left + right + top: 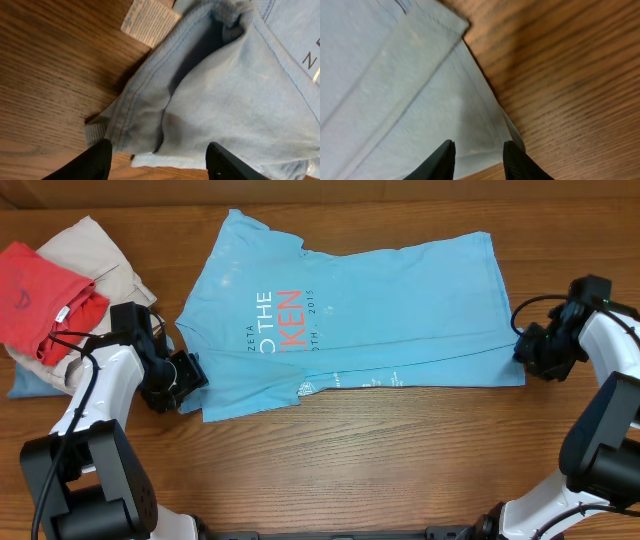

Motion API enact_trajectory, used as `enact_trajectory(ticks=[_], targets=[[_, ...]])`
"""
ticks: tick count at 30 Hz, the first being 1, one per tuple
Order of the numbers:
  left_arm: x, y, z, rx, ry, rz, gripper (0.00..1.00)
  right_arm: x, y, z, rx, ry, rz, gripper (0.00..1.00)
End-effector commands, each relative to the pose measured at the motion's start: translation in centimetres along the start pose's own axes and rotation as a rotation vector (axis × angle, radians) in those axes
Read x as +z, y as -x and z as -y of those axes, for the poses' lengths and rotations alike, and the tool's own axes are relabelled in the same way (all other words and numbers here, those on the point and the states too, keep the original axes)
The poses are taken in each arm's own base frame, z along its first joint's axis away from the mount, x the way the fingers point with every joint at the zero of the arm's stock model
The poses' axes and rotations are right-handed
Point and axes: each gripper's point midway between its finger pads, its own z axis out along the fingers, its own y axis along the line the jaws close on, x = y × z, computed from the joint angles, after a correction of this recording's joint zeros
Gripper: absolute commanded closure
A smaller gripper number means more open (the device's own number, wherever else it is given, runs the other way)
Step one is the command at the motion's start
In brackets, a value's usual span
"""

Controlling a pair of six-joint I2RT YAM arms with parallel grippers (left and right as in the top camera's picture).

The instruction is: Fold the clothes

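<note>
Item: sky-blue T-shirt, spread mid-worktop.
My left end effector: fingers apart, straddling the sleeve edge.
My right end effector: fingers apart over the hem corner.
Handling: I should pinch every layer deep, then lift both corners evenly.

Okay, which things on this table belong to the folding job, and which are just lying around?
Belongs to the job: sky-blue T-shirt, left gripper, right gripper.

Just lying about: red T-shirt, beige trousers, blue cloth under that pile.
</note>
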Motion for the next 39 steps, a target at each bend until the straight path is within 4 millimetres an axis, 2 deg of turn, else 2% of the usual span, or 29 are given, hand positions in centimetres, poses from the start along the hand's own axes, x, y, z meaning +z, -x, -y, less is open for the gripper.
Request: enact_trajectory(ticks=[1,4,8,10,18,24,28,31,35,39], targets=[[0.5,-0.2,-0.1,0.027,0.018,-0.007,0.37,0.3,-0.8,0.4,0.001,-0.015,-0.026,0.65],[0.5,-0.1,0.0,0.039,0.016,-0.002,0.41,0.3,-1.2,0.5,0.003,-0.017,-0.042,0.65],[0.7,0.4,0.7,0.081,-0.006,0.024,0.56,0.3,-1.5,0.6,0.005,-0.020,-0.055,0.65],[1.0,0.3,1.1,0.098,-0.012,0.030,0.58,0.3,-1.6,0.6,0.005,-0.020,-0.058,0.65],[2.7,-2.0,3.0,0.154,-0.051,-0.015,0.58,0.3,-1.8,0.7,0.006,-0.023,-0.068,0.65],[2.8,-2.3,3.1,0.157,-0.051,-0.019,0.61,0.3,-1.8,0.7,0.006,-0.023,-0.068,0.65],[2.7,-2.1,3.0,0.152,-0.050,-0.015,0.61,0.3,-1.8,0.7,0.006,-0.023,-0.069,0.65],[2.2,-1.3,2.8,0.135,-0.049,0.003,0.53,0.3,-1.8,0.7,0.006,-0.024,-0.069,0.65],[1.1,0.0,3.0,0.126,-0.057,0.030,0.52,0.3,-1.9,0.7,0.007,-0.024,-0.071,0.65],[0.7,0.4,3.2,0.127,-0.060,0.040,0.52,0.3,-1.9,0.7,0.007,-0.024,-0.071,0.65]])
